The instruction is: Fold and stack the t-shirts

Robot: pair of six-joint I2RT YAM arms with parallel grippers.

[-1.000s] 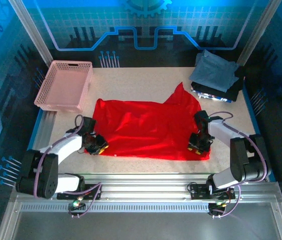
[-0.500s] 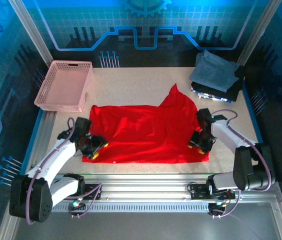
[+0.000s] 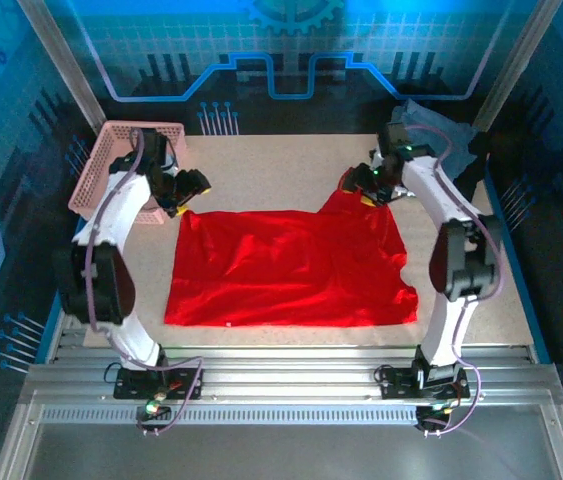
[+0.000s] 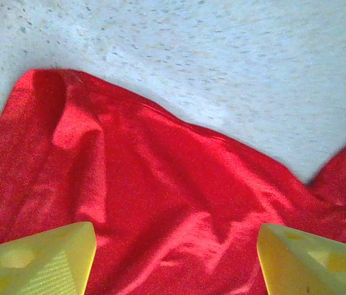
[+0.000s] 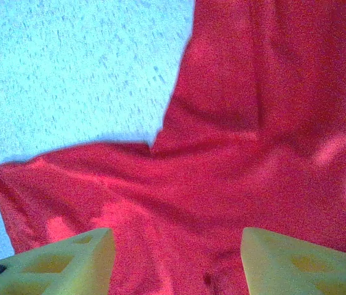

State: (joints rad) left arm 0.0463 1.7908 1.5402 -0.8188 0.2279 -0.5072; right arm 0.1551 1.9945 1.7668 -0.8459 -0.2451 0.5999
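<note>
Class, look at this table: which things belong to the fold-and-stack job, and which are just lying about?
Part of the job:
- red t-shirt, spread out mid-table
- stack of folded shirts, far right corner

Just lying about:
- pink mesh basket, far left corner

The top camera looks down from behind; both wrist cameras closely face the red t-shirt [image 3: 291, 270].
</note>
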